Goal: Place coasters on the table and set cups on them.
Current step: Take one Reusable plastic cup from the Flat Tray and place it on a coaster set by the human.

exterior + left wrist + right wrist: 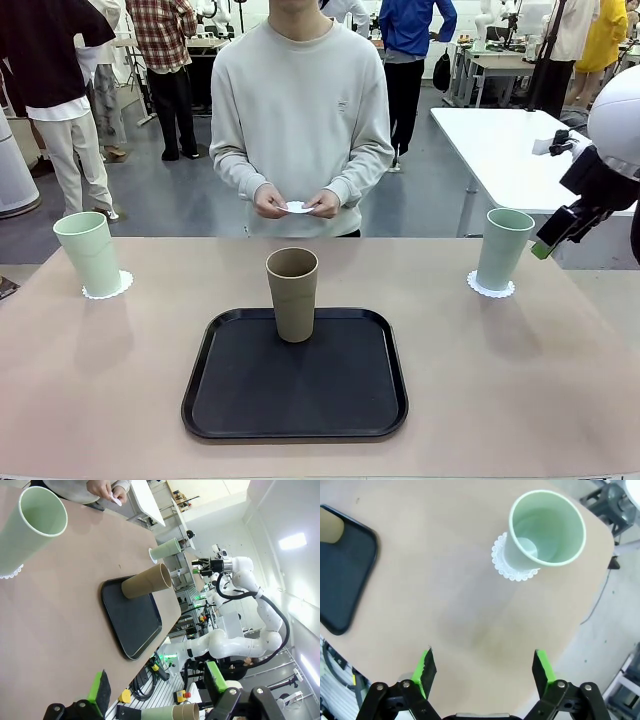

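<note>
The table carries 3 cups in the front view. The left mint cup stands upright at the middle left of the frame on the left coaster, set toward that disc's left side so the scalloped rim shows mostly at the cup's right. The right mint cup stands upright at the middle right on the right coaster, whose rim shows all round the base. The tan cup stands upright in the centre, directly on the black tray near its far edge. Just above it in the frame, at the table's far side, the person's hands hold the 3rd coaster between them, off the table. The right gripper hangs at the right edge of the frame, beside the right mint cup and apart from it. In the right wrist view its 2 green-padded fingers rise far apart from the bottom edge with nothing between them, that cup and coaster are at the upper right, and a corner of the tray is at the left edge. In the left wrist view the left gripper sits at the bottom edge, jaws likewise spread wide and empty. There the left mint cup is at the upper left, and the tan cup is on the tray near the centre.
</note>
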Robot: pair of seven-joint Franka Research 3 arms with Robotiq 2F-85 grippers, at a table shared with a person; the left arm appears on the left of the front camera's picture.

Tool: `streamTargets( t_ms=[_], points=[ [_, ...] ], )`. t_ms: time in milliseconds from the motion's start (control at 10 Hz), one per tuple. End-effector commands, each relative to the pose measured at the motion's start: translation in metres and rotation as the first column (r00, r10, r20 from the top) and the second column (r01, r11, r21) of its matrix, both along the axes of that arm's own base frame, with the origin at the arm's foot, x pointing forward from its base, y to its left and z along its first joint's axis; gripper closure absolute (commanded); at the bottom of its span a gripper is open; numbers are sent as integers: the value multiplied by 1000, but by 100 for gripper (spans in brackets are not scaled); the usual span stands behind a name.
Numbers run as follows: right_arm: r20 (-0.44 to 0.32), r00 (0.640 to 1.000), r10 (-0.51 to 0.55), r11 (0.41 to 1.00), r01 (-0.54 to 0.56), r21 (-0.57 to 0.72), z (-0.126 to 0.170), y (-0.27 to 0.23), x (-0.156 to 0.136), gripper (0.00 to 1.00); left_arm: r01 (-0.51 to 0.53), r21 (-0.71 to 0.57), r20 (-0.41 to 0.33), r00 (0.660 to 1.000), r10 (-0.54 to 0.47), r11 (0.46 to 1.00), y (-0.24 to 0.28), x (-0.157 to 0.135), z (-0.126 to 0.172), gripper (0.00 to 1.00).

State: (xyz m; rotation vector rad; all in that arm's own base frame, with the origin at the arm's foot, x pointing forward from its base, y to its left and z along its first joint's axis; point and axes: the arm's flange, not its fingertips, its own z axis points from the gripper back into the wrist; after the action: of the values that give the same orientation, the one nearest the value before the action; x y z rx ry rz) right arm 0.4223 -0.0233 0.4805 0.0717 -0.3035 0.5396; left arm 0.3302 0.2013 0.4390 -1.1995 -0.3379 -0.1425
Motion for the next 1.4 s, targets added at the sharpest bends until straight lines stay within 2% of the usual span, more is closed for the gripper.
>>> streamTargets(
  t_ms=[0, 900, 1000, 1200, 1300],
  points=[
    [15, 1000, -17, 1000, 17, 6, 3, 1, 1, 0, -8, -10, 5, 1000, 8, 1000, 1, -1, 2, 0],
    [8, 1000, 1, 1000, -1, 12, 3, -1, 0, 0, -8, -10, 5, 1000, 8, 1000, 1, -1, 2, 0],
    [-44, 991, -129, 965, 136, 227, 28, -35, -23, 0, -8, -10, 5, 1000, 8, 1000, 1, -1, 2, 0],
    [-186, 962, -202, 839, 268, 473, 61, -109, -27, 0, -8, -10, 5, 1000, 8, 1000, 1, -1, 2, 0],
    [-230, 945, -234, 768, 325, 552, 64, -134, -21, 0, -8, -10, 5, 1000, 8, 1000, 1, -1, 2, 0]
  ],
)
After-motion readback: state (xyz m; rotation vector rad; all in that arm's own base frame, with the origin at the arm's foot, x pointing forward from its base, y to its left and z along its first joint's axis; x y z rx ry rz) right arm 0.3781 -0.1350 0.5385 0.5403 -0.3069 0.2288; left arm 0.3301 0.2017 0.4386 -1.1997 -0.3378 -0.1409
